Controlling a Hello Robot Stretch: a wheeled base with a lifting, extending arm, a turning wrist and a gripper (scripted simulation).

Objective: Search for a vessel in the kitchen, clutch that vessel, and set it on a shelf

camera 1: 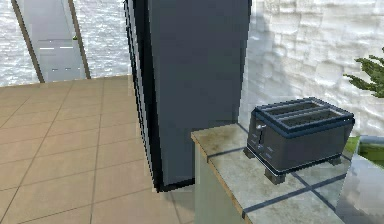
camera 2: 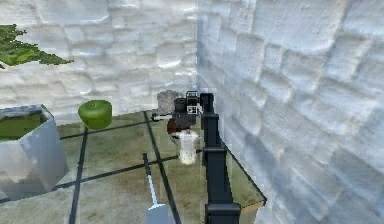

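In the arm side view the dark arm (camera 2: 212, 160) rises over a tiled stone countertop (camera 2: 110, 170) toward the corner of white stone walls. The gripper (camera 2: 177, 127) sits at the arm's far end, left of the white marker squares (camera 2: 188, 104). A small whitish jar-like object (camera 2: 187, 149) stands on the counter just below the gripper. A grey blob (camera 2: 167, 100) lies behind the gripper by the wall. With these things on the surface around it, I cannot tell whether the gripper holds anything.
A green round fruit (camera 2: 96, 113) and a grey planter (camera 2: 28, 150) with leaves stand at the arm side view's left. A pale utensil (camera 2: 152, 195) lies near the bottom edge. The forward view has a dark fridge (camera 1: 190, 80), a toaster (camera 1: 300, 130) on the counter (camera 1: 230, 165), tiled floor (camera 1: 70, 150) and a door (camera 1: 52, 40).
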